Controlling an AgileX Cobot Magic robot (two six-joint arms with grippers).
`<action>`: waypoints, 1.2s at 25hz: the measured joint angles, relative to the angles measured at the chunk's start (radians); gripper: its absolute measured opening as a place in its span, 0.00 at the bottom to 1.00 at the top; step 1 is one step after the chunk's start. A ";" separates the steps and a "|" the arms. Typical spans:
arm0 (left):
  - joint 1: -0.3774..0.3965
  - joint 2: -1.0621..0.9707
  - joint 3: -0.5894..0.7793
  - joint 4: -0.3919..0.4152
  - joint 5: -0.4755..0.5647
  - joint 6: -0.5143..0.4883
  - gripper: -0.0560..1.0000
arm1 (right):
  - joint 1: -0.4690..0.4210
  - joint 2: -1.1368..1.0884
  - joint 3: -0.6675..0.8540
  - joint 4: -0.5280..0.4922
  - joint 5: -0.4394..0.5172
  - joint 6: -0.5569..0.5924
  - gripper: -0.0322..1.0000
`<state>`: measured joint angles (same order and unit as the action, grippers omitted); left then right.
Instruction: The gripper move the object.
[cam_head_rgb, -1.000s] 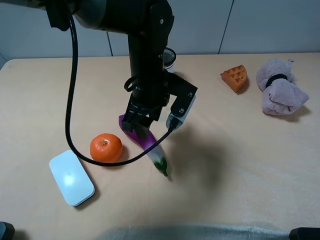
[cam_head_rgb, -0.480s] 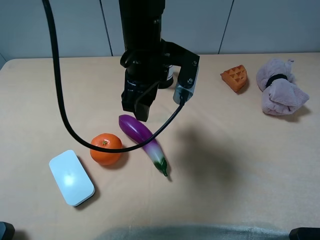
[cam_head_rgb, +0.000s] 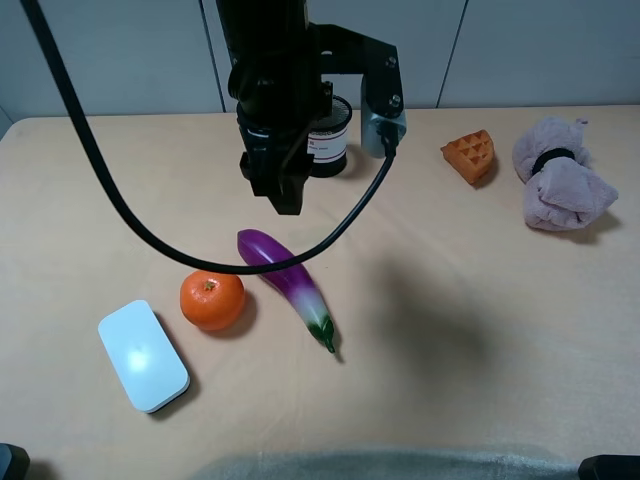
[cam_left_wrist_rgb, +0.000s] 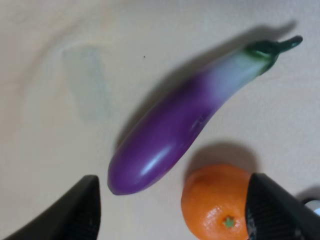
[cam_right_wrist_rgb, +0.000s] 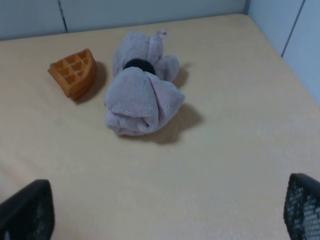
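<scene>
Nearest the camera in the high view lies a smooth white rounded slab (cam_head_rgb: 143, 356) at about 7 o'clock on the tan table (cam_head_rgb: 480, 330). Just beyond it sits a round, dimpled orange (cam_head_rgb: 212, 299), and close beside that, not quite touching, the eggplant (cam_head_rgb: 288, 281) lies flat: glossy purple, long and curved, paling to white before its small green stem, which points toward 5 o'clock.

Above the eggplant's blunt end hangs the left gripper (cam_head_rgb: 283, 190), pointing straight down from its black arm, a black cable (cam_head_rgb: 120, 215) looping below. Its dark, textured fingers (cam_left_wrist_rgb: 80, 212) stand wide apart and hold nothing.

Farther back, a ridged orange waffle wedge (cam_head_rgb: 470, 156) and a soft mauve cloth bundle (cam_head_rgb: 558, 186) sit at 2 o'clock. The right gripper (cam_right_wrist_rgb: 165, 212) is spread wide, empty.
</scene>
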<state>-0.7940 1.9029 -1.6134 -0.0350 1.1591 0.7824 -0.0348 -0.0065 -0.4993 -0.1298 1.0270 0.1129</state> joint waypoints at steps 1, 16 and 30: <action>0.000 -0.011 0.000 0.000 0.000 -0.017 0.63 | 0.000 0.000 0.000 0.000 0.000 0.000 0.70; 0.000 -0.220 0.106 0.022 0.001 -0.295 0.63 | 0.000 0.000 0.000 0.000 0.000 0.000 0.70; 0.000 -0.543 0.335 0.068 0.003 -0.564 0.63 | 0.000 0.000 0.000 0.000 0.000 0.000 0.70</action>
<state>-0.7940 1.3596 -1.2784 0.0328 1.1620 0.2184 -0.0348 -0.0065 -0.4993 -0.1298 1.0270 0.1129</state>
